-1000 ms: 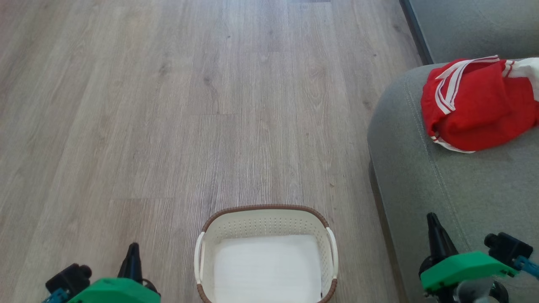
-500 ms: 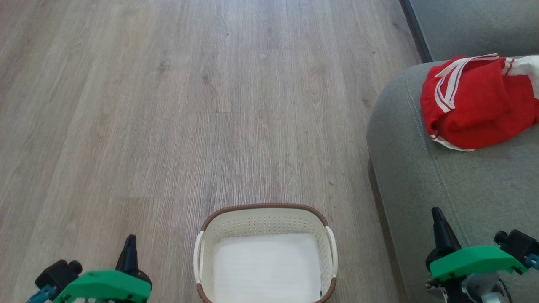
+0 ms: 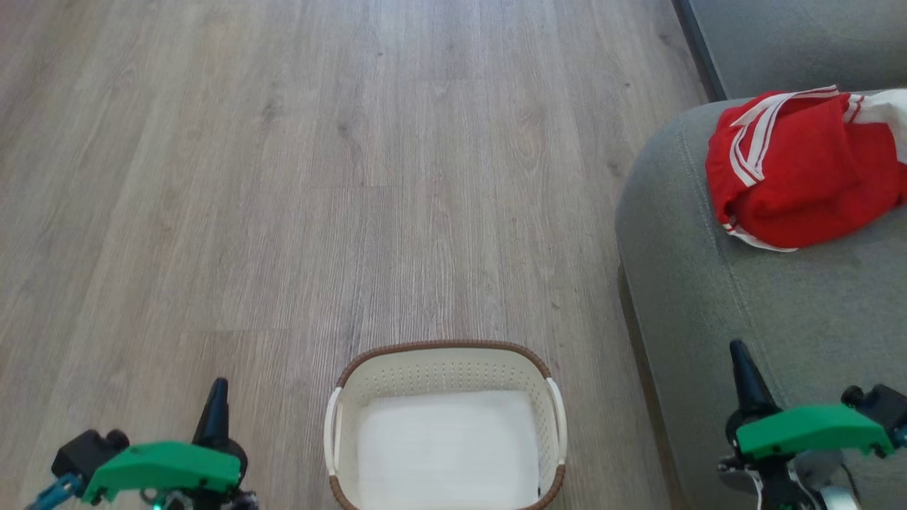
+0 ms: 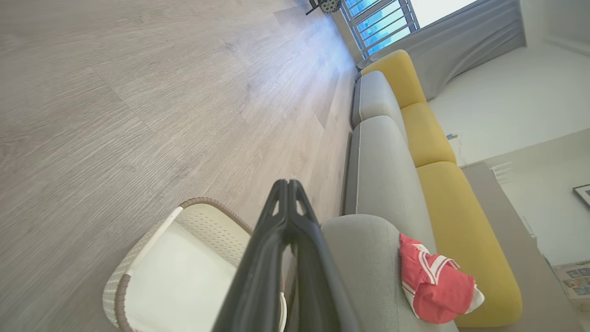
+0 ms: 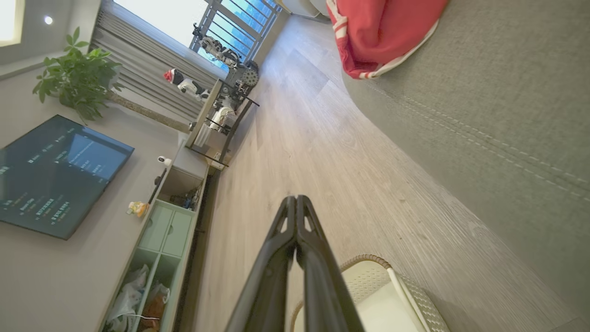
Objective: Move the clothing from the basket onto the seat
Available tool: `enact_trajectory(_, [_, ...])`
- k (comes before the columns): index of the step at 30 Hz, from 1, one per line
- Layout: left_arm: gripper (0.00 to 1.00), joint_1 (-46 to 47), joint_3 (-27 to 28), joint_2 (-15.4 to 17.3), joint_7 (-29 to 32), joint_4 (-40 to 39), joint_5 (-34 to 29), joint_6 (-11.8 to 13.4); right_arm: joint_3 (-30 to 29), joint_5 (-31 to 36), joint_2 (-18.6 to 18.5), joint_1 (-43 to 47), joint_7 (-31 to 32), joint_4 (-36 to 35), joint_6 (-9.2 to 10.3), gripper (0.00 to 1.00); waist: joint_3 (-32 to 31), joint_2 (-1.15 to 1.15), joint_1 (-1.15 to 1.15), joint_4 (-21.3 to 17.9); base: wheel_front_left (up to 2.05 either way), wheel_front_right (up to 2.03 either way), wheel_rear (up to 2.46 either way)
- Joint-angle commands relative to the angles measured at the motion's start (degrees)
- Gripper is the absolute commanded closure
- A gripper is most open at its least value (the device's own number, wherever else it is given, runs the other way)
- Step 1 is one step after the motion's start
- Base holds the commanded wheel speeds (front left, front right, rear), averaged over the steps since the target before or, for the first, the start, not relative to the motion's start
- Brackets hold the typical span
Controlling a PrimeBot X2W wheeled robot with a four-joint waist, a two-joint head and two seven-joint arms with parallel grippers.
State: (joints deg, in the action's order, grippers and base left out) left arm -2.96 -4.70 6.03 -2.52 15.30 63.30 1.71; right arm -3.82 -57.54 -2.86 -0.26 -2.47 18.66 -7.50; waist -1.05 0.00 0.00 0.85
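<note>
The red clothing (image 3: pixel 801 173) with white stripes lies bunched on the grey-green seat (image 3: pixel 744 297) at the right; it appears too in the left wrist view (image 4: pixel 431 286) and the right wrist view (image 5: pixel 378 32). The white basket (image 3: pixel 445 368) with a brown rim stands on the floor at bottom centre, holding just a flat white liner (image 3: pixel 446 446). My left gripper (image 3: pixel 216 393) is shut with nothing in it, low at the left of the basket. My right gripper (image 3: pixel 740 358) is shut and empty, over the seat's front part, well short of the clothing.
Pale wood floor (image 3: pixel 319 177) stretches ahead and to the left. Yellow back cushions (image 4: pixel 428 133) line the sofa. A low cabinet (image 5: pixel 170 226), a TV (image 5: pixel 50 175) and a plant (image 5: pixel 78 78) stand along the far wall.
Both grippers have risen a little in the head view, the right one also drifting right; the whole picture has shifted slightly. The clothing and basket stay put.
</note>
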Motion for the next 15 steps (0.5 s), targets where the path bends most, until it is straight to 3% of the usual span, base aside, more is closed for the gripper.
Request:
enact_trajectory(1, [1.0,3.7,2.2,0.0,0.4,-1.5,1.6,-0.8,0.2,-1.9,-0.1,-3.5,0.6,-2.4,0.0,1.0,0.0,0.0,0.0,0.0,0.0,0.0,0.0])
enact_trajectory(15, [1.0,5.2,4.6,-0.8,2.7,-1.5,9.3,-3.2,-0.6,-11.1,-0.1,-4.2,3.0,-3.0,0.0,1.0,0.4,0.0,0.0,-0.3,0.0,0.0,0.0])
